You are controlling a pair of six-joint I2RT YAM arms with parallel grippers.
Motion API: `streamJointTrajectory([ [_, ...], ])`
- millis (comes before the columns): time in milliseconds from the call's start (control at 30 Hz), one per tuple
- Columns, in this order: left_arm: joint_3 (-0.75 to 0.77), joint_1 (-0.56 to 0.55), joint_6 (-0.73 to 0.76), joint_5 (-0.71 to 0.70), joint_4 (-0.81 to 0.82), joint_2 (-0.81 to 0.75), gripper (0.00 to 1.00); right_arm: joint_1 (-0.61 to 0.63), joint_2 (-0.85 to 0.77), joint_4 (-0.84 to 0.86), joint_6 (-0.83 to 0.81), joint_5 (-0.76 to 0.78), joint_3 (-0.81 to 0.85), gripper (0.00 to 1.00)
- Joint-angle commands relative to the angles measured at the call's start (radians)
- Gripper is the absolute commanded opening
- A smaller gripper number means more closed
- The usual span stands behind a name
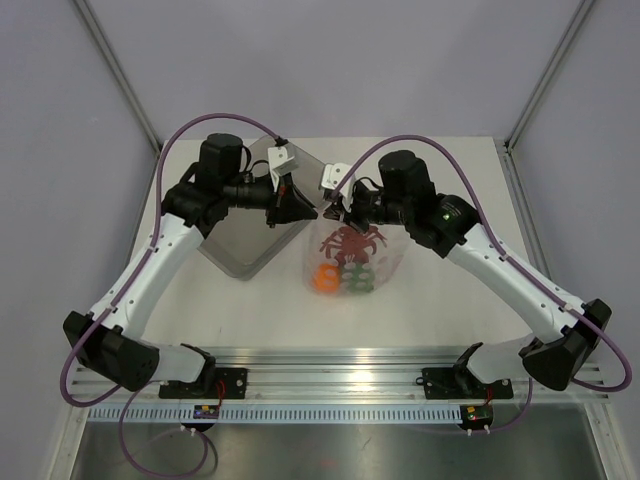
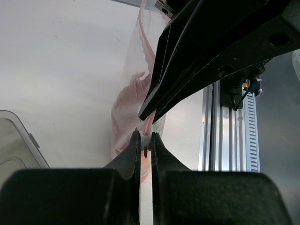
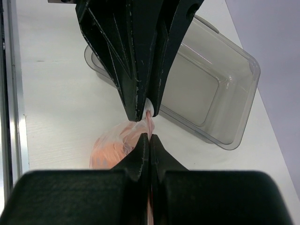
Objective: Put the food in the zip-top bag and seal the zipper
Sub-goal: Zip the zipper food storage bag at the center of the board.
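Observation:
The clear zip-top bag (image 1: pixel 378 258) hangs between my two grippers above the table. Inside it are the red crab (image 1: pixel 350 240), the orange fruit (image 1: pixel 325 280) and the green bell pepper (image 1: pixel 357 278). My left gripper (image 1: pixel 308 212) is shut on a small white piece on the pinkish zipper (image 2: pixel 149 125), as the left wrist view (image 2: pixel 146 140) shows. My right gripper (image 1: pixel 333 213) is shut on the zipper strip (image 3: pixel 149 123) right beside it, fingertips nearly touching the left ones (image 3: pixel 150 138). The bag (image 3: pixel 112 145) sags below, showing orange through the plastic.
A rigid clear tray (image 1: pixel 250 225) stands just left of the bag, under the left arm; it also shows in the right wrist view (image 3: pixel 211 93) and at the left wrist view's corner (image 2: pixel 14 145). The metal rail (image 1: pixel 340 385) runs along the near edge.

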Motion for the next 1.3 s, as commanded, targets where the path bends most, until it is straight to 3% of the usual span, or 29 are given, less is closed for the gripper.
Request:
streamJointTrajectory([
  [0,-0.016,0.056,0.027,-0.051,-0.003,-0.044,0.00,-0.011,-0.080,-0.018,0.027,0.018,-0.011,0.00],
  [667,-0.047,0.082,0.044,-0.081,-0.013,-0.037,0.00,-0.023,-0.115,0.016,0.050,0.046,-0.077,0.00],
  [833,-0.050,0.083,-0.013,-0.076,0.051,-0.031,0.01,-0.025,-0.120,0.022,0.059,0.023,-0.080,0.00],
  [867,-0.047,0.083,-0.037,-0.052,0.068,-0.028,0.06,-0.025,-0.118,0.027,0.065,0.017,-0.079,0.00],
  [900,-0.041,0.083,-0.044,-0.044,0.071,-0.026,0.24,-0.025,-0.118,0.030,0.071,0.015,-0.079,0.00],
  [1033,-0.037,0.083,-0.061,-0.073,0.082,-0.040,0.51,-0.025,-0.121,0.057,0.080,0.018,-0.082,0.00],
  [1133,-0.073,0.091,-0.099,-0.116,0.134,-0.070,0.62,-0.025,-0.126,0.065,0.086,0.024,-0.086,0.00],
  [1267,-0.216,0.096,-0.218,-0.090,0.328,-0.147,0.68,-0.025,-0.129,0.071,0.096,0.023,-0.094,0.00],
])
